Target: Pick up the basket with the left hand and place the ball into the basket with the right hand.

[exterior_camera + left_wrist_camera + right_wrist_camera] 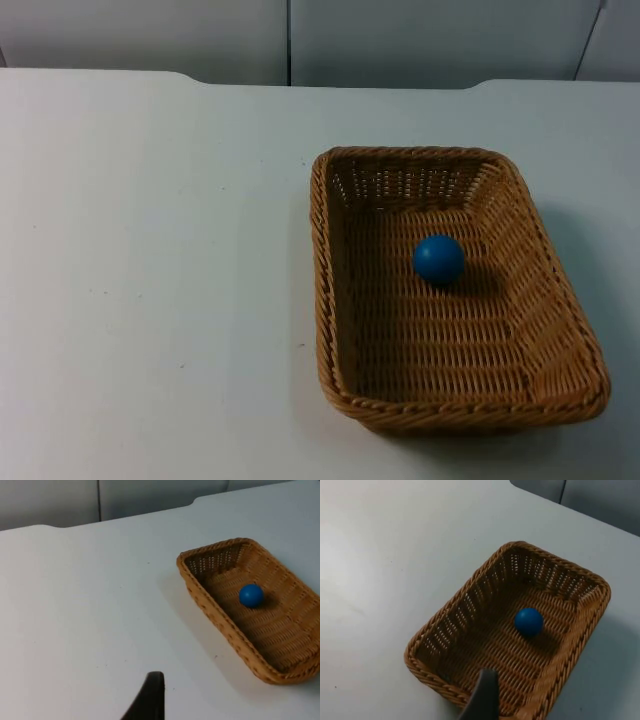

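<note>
ball (438,259) already inside basket (330,300), which sits on table (150,300) | left gripper (150,700) short of basket's long side, off to its left; right gripper (482,700) above its near rim | jaw state of both: can't tell | judgement: job done

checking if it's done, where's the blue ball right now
The blue ball lies inside the wicker basket, on its floor toward the far end, on the table's right side in the top view.

Woven wicker basket (335,300), smooth blue ball (438,259), matt white table (150,280)
</note>
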Robot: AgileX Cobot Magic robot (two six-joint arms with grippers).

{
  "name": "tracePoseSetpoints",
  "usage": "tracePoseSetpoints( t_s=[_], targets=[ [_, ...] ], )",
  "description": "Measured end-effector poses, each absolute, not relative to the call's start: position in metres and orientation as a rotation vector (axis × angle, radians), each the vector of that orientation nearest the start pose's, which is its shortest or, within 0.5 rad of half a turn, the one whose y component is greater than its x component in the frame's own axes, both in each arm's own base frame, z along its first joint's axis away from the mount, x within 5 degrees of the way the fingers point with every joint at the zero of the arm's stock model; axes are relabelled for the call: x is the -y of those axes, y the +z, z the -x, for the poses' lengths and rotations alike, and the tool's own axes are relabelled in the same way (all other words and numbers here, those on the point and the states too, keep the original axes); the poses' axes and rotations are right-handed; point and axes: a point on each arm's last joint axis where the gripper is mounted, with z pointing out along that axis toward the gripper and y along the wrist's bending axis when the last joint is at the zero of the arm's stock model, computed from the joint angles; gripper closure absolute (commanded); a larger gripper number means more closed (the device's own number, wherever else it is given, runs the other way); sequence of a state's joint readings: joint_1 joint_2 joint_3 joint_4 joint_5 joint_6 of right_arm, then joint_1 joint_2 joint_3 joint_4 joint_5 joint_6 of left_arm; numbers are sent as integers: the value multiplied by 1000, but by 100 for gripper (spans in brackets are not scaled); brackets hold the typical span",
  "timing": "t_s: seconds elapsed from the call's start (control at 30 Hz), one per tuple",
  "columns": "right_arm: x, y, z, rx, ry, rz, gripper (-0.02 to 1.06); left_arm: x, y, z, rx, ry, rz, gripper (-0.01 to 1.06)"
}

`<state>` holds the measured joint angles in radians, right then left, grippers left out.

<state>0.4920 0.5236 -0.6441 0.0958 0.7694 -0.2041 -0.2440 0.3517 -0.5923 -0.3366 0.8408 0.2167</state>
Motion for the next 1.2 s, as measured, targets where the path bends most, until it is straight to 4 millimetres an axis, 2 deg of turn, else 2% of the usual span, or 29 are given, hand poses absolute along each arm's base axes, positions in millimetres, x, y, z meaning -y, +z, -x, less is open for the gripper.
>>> tracePoseSetpoints(
  t_s=[0.03,0.17,0.2,0.33,0.4,0.5,0.53,0.7,0.93,1.07,1.13,1.2],
  targets=[
    [-49,323,-79,-2025,281,698,27,35,317,-49,-2027,-414,-392,18],
    [-37,325,-58,-1997,267,684,27,23,313,-22,-2013,-356,-341,18],
    [-37,325,-58,-1997,267,684,27,23,313,-22,-2013,-356,-341,18],
    [-20,323,-36,-2006,237,645,27,12,307,-2,-2012,-306,-288,18],
    [-17,321,-31,-2010,223,638,27,10,305,2,-2014,-298,-277,18],
    [-5,317,-11,-2007,224,610,27,5,301,13,-2010,-275,-250,18],
    [-5,317,-11,-2007,224,610,27,5,301,13,-2010,-275,-250,18],
    [8,312,13,-1951,247,567,27,-1,294,20,-2057,-223,-231,18],
    [14,308,23,-1925,257,548,27,-3,286,19,-2112,-192,-231,18],
    [12,300,19,-1959,245,557,27,-3,281,18,-2134,-184,-233,18],
    [8,286,12,-2001,237,570,27,-3,281,18,-2134,-184,-233,18],
    [6,280,8,-2002,239,571,27,-3,281,18,-2134,-184,-233,18]
  ],
)
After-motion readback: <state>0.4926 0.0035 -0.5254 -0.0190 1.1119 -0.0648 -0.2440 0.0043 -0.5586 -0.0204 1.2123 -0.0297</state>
